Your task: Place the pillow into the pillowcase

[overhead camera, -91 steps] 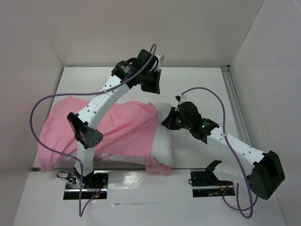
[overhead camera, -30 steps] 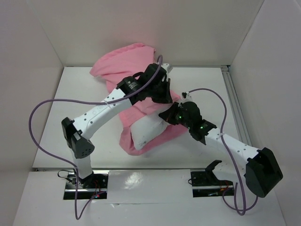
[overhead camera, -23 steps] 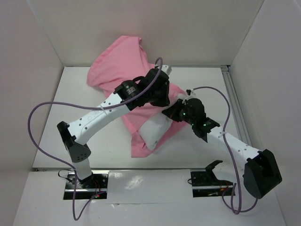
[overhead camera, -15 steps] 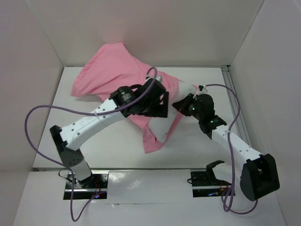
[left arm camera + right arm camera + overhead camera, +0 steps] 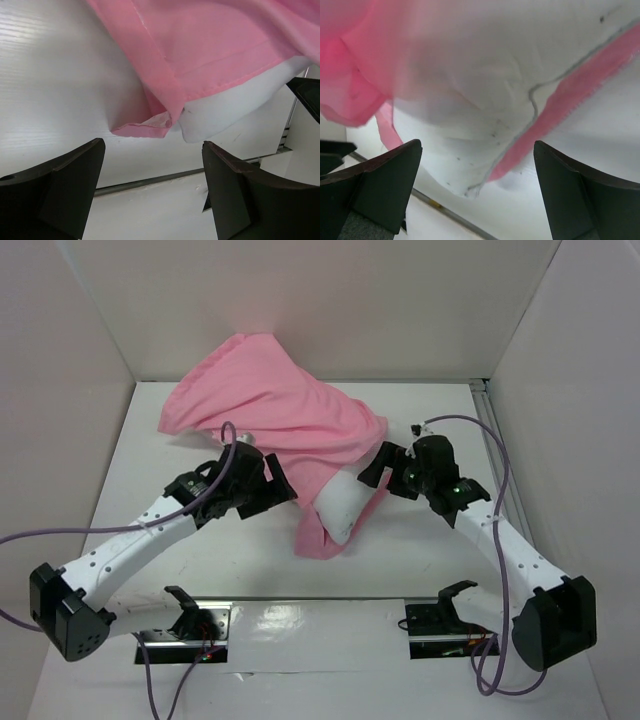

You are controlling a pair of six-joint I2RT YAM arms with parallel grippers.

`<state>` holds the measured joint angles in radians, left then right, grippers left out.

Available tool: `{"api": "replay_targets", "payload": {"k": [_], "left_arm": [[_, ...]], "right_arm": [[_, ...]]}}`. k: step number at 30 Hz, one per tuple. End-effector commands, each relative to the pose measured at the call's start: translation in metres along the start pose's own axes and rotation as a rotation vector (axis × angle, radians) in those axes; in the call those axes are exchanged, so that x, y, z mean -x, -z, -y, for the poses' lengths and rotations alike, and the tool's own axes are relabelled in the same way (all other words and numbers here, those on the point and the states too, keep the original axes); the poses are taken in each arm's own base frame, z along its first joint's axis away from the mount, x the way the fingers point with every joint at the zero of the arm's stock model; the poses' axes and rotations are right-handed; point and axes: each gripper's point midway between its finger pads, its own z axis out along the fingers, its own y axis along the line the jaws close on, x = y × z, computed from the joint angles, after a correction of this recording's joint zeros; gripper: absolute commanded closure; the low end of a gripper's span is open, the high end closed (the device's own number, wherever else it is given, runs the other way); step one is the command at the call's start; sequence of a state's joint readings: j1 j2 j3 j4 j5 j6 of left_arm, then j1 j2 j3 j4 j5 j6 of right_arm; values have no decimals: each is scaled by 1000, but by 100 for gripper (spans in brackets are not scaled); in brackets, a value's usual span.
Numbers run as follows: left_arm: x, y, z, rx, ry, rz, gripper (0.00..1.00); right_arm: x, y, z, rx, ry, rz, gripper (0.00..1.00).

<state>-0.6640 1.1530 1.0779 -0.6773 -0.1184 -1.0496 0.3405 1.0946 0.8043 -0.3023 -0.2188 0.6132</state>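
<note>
**A:** What sits nearest you?

**B:** Two grippers. Your left gripper (image 5: 268,483) has its fingers spread wide, gripping nothing. Your right gripper (image 5: 378,466) gapes just as wide, also bare.

**A:** And past them?

**B:** You have one pillow (image 5: 345,510) lying between them on the table (image 5: 150,475). Its near corner shows white, and the rest is covered by the one pillowcase (image 5: 270,405), which bunches toward the back wall.

The pillowcase (image 5: 270,400) is smooth pink cloth with a slight sheen, the pillow (image 5: 345,508) matt white fabric.
</note>
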Motion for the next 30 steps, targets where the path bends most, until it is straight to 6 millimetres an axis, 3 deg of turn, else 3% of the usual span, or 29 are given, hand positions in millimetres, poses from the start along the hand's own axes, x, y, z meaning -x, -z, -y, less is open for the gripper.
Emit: {"api": "replay_targets", "payload": {"k": [1, 2, 6, 9, 13, 15, 19, 23, 24, 26, 28, 29, 30], "left_arm": [[4, -6, 32, -167, 19, 8, 9], [2, -16, 33, -183, 19, 6, 9], [0, -43, 29, -139, 24, -17, 9], [3, -54, 34, -146, 15, -12, 12], [9, -63, 47, -167, 1, -9, 20], [4, -75, 40, -136, -15, -30, 28], [4, -79, 34, -110, 8, -19, 37], [7, -75, 32, -109, 10, 4, 75], [7, -75, 32, -109, 10, 4, 96], [10, -70, 35, -117, 10, 10, 100], [13, -64, 38, -128, 0, 19, 100], [12, -58, 42, -145, -15, 23, 100], [15, -56, 45, -154, -31, 31, 100]], "right_arm": [[-13, 19, 1, -8, 28, -44, 0], [-21, 19, 7, -27, 21, -71, 0], [-26, 24, 1, 17, 32, -84, 0], [-38, 25, -2, 44, 40, -130, 0], [-52, 17, -10, 85, 52, -184, 0], [-57, 11, -15, 111, 60, -211, 0], [-74, 4, -24, 139, 70, -250, 0], [-93, -9, -22, 142, 62, -293, 0], [-89, -14, -27, 157, 74, -272, 0], [-102, -21, -30, 161, 52, -291, 8], [-104, -28, -49, 224, 54, -279, 19], [-105, -36, -53, 229, 49, -287, 43], [-96, -44, -61, 250, 49, -249, 58]]}}
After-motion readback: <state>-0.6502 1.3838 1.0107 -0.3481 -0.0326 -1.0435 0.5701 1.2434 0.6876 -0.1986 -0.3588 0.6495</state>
